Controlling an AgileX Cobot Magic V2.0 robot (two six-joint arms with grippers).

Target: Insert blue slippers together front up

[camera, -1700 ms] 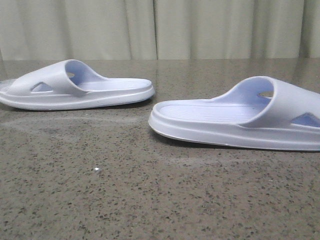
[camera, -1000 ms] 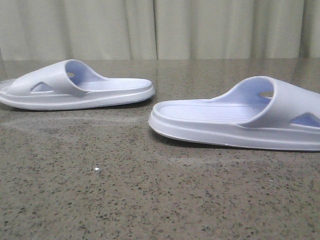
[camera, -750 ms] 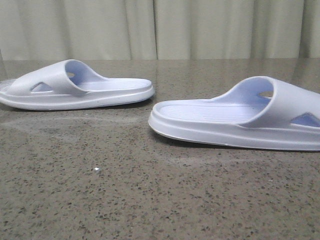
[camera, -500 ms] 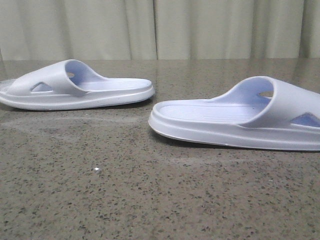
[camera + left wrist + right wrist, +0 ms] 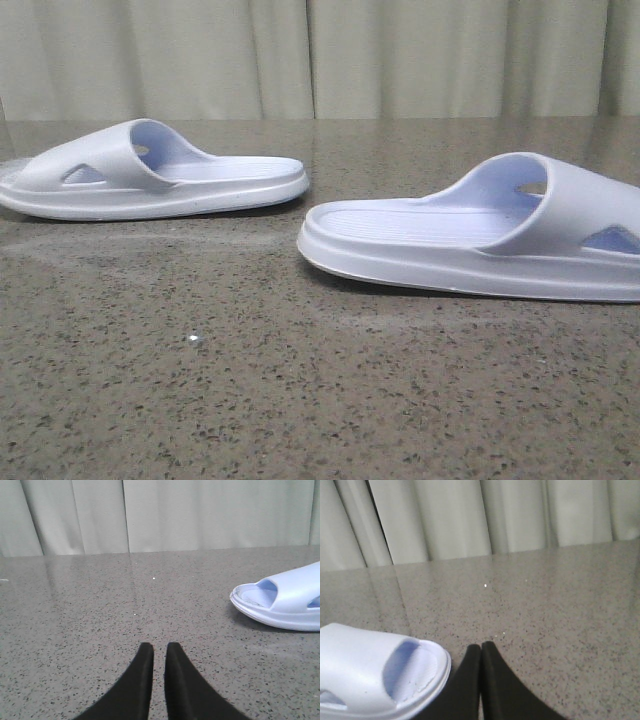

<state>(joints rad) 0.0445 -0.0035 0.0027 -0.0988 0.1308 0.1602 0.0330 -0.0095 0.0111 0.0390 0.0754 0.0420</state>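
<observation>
Two pale lavender-blue slippers lie sole-down on the table, heels facing each other. The left slipper [image 5: 150, 175] is farther back, its strap at the left. The right slipper [image 5: 480, 240] is nearer, its strap at the right. Neither gripper shows in the front view. My left gripper [image 5: 159, 647] is low over bare table, its black fingers nearly together with a thin slit and nothing between them; the left slipper's toe end [image 5: 280, 602] lies apart from it. My right gripper [image 5: 481, 647] is shut and empty, close beside the right slipper's toe end [image 5: 375, 670].
The speckled grey-brown stone table [image 5: 300, 400] runs back to a pale pleated curtain [image 5: 400, 55]. A tiny white speck [image 5: 193, 340] lies on the table in front of the slippers.
</observation>
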